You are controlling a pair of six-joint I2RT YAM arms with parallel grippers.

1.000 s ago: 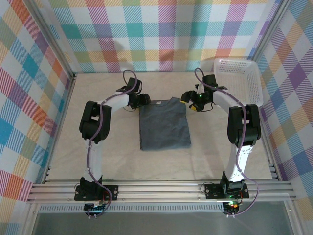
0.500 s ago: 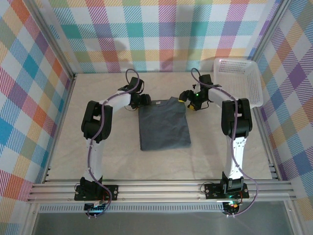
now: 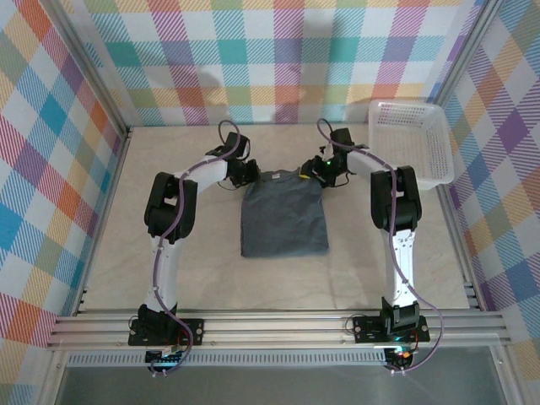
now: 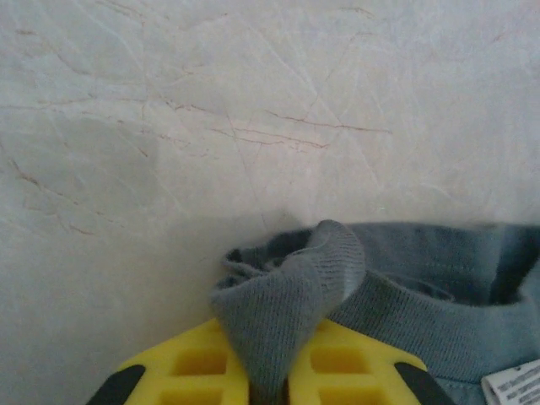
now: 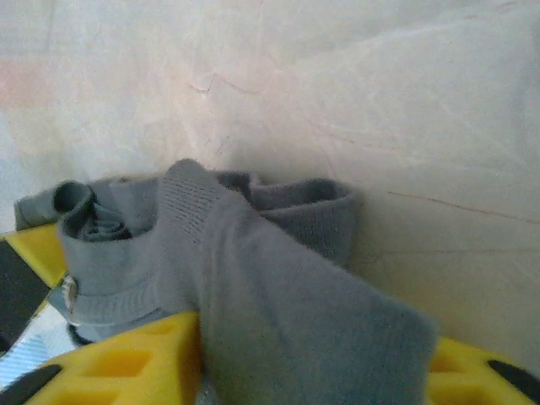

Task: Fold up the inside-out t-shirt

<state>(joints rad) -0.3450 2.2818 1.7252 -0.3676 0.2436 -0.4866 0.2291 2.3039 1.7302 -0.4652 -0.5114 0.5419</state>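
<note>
- Slate-grey cloth of the inside-out t-shirt lies flat in a tall rectangle at the middle of the cream table, collar end toward the far wall.
- The left gripper sits at the shirt's far left corner. In its wrist view, the jaws are closed tight on a raised peak of grey fabric squeezed between the yellow fingers.
- Beside that pinch run the ribbed neckband and a white label.
- The right gripper is at the far right corner. A thick bunch of cloth lies between its yellow fingers, which stand apart. Whether they clamp it I cannot tell.
- A white plastic basket stands in the far right corner, apart from the shirt.
</note>
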